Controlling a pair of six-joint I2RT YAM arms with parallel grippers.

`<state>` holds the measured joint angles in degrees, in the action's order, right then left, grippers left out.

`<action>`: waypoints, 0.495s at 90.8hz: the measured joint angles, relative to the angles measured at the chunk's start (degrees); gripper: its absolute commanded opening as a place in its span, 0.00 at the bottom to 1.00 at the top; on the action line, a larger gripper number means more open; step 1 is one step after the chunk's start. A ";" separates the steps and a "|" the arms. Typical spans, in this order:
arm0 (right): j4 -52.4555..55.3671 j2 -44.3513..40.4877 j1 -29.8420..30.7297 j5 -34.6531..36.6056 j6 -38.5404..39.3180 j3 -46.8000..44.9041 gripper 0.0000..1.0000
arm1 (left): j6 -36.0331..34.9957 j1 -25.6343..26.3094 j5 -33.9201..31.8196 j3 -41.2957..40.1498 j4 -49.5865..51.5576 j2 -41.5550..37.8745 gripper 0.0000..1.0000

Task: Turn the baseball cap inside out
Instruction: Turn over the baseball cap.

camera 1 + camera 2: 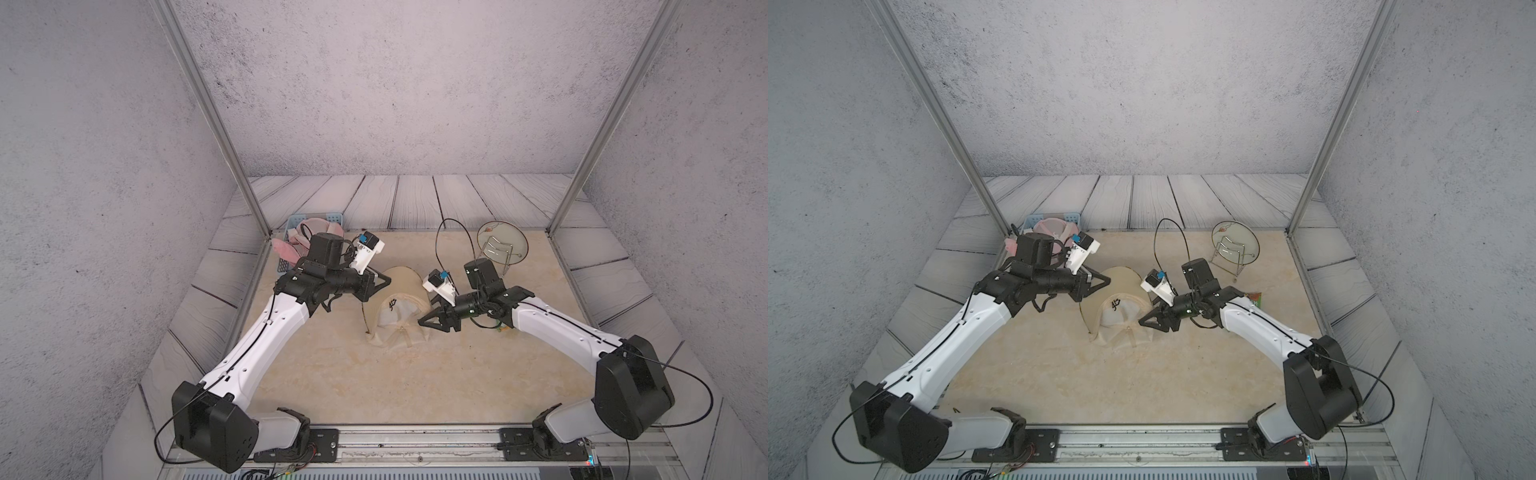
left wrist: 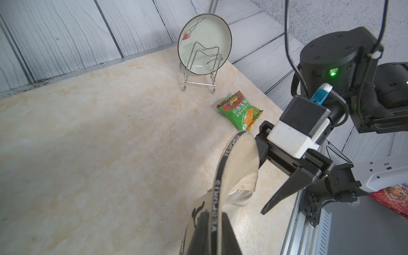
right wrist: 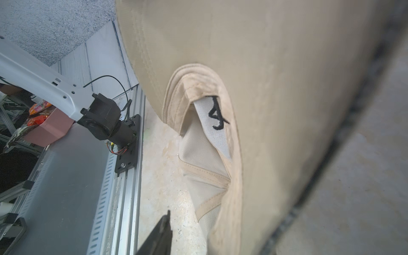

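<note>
The beige baseball cap is held up above mid-table by its brim, its crown hanging in the air. Pale lining, seam tapes and a white label with a black mark show. My left gripper is shut on the brim's black-trimmed edge; in the left wrist view the jaws pinch it. My right gripper stands open at the cap's right side, its jaws spread beside the crown's rim. One of its fingers shows over bare table; the other is hidden behind the cap.
A plate on a wire stand stands at the back right. A green snack packet lies by the right arm. A blue basket with pink items sits back left, behind the left arm. A metal rail runs along the front.
</note>
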<state>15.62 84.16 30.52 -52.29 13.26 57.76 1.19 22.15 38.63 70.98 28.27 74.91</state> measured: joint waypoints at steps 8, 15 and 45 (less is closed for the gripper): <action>0.46 0.28 -0.02 -0.31 0.37 0.00 0.39 | 0.48 -0.59 -0.04 -0.02 -0.04 -0.11 0.00; 1.14 0.52 -0.02 -0.48 0.46 0.00 0.33 | 0.85 -1.22 -0.15 0.00 -0.31 -0.44 0.00; -3.08 0.83 0.00 6.08 -5.95 -1.20 0.00 | 3.89 -2.56 1.14 -0.07 -1.73 -0.76 0.00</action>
<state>12.53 84.99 30.52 -46.22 7.31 56.55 5.08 19.59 39.77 70.91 26.55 74.15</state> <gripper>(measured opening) 0.042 0.076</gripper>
